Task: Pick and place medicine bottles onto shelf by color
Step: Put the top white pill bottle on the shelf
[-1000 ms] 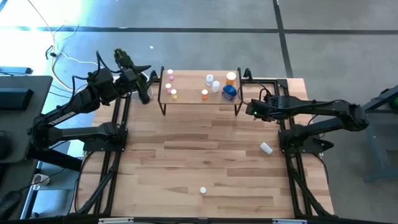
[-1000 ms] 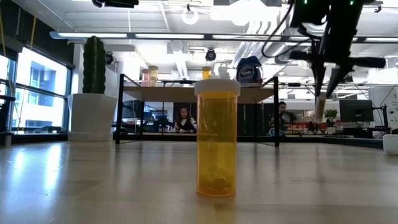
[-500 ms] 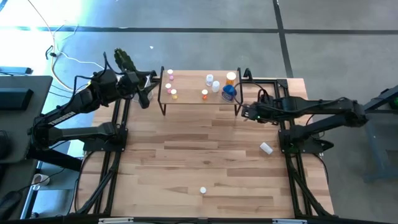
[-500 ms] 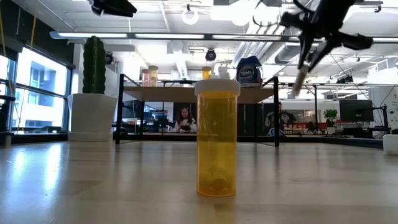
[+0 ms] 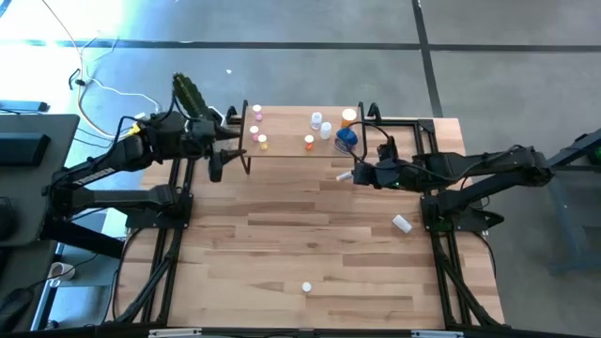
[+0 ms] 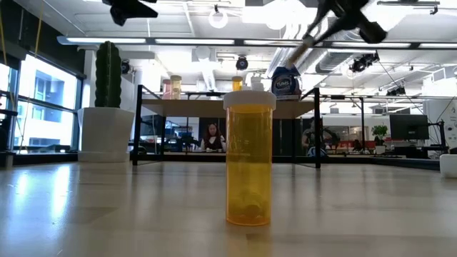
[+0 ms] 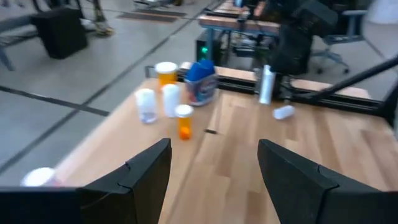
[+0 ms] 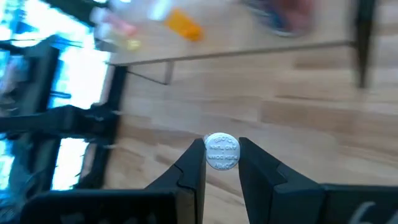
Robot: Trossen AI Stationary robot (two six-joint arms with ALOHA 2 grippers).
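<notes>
My right gripper (image 5: 357, 175) hovers in front of the shelf's right end, shut on a whitish medicine bottle (image 5: 344, 176) that shows high in the low view (image 6: 305, 41). The light-wood shelf (image 5: 286, 147) on black legs carries pink bottles (image 5: 256, 114), small orange ones (image 5: 308, 141), white ones (image 5: 321, 125), an orange one (image 5: 348, 117) and the squat blue bottle (image 5: 346, 140). An orange bottle with a white cap (image 6: 249, 160) stands upright near the table's near edge (image 5: 306, 287). A white bottle (image 5: 402, 223) lies on its side at the right. My left gripper (image 5: 217, 165) is open by the shelf's left end, touching nothing. My right gripper pinches the bottle between its two fingers (image 8: 191, 163) at the capped end; the round white cap (image 8: 221, 151) faces the wrist camera. The body reaches out past the fingertips toward the table's left (image 5: 344, 176). The bottle is lifted clear and slants in the low view.
A cactus in a white pot (image 6: 107, 107) stands at the far left corner (image 5: 188, 92). Black frame rails run along both table sides (image 5: 178, 235). Bare wood lies between the shelf and the standing orange bottle. People sit in the room behind the table.
My right gripper has carried the bottle from beside the shelf's right end toward the table's left and upward. It has tipped, so the bottle has gone from hanging straight down to slanting. My left gripper has moved toward the near edge, along the shelf's left end.
</notes>
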